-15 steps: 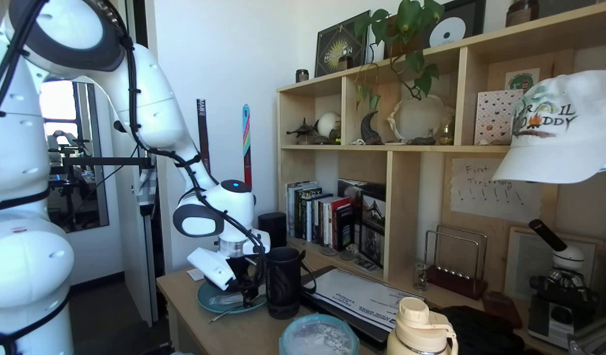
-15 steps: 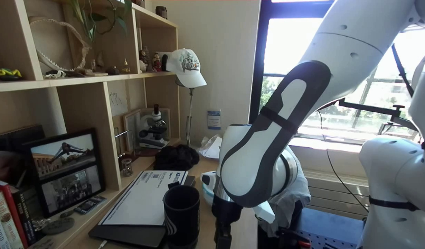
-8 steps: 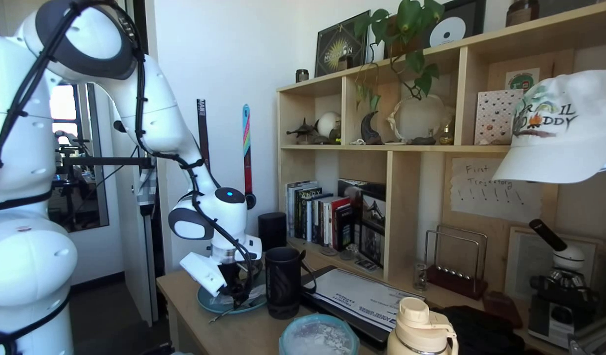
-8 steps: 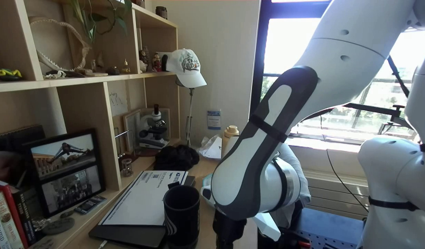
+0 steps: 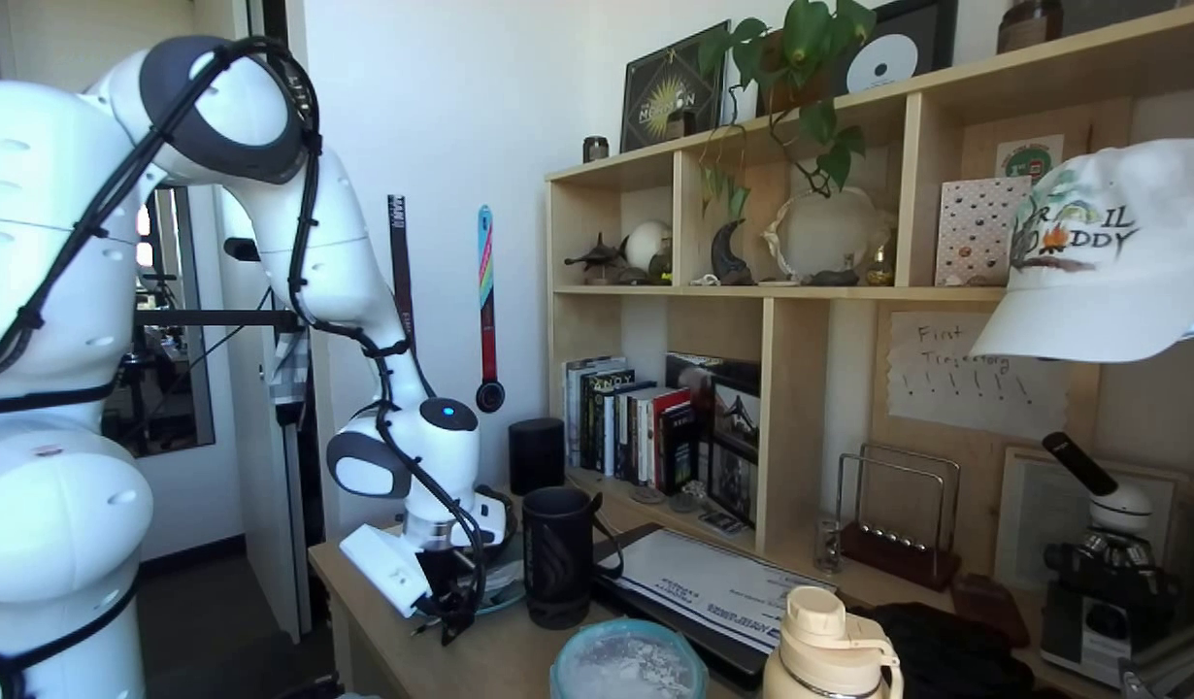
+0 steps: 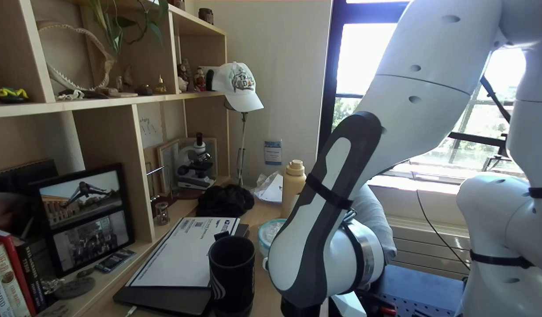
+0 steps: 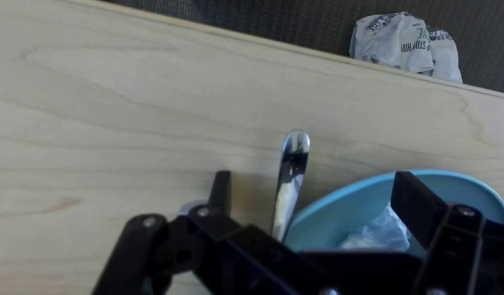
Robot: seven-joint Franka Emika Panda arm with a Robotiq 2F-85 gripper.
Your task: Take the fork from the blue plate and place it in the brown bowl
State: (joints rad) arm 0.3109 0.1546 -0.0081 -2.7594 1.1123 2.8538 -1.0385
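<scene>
I had the hand [image 7: 313, 173] parted; in the wrist view the fork [image 7: 290, 186], only its handle showing, lay between the jaws, crosswise to their closing, jutting past the blue plate [image 7: 346, 200] over the desk [image 7: 112, 131].

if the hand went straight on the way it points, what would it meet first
Likely the plate under one finger, or the desk under the other; depth is unclear. The open hand would probably straddle the handle.
</scene>
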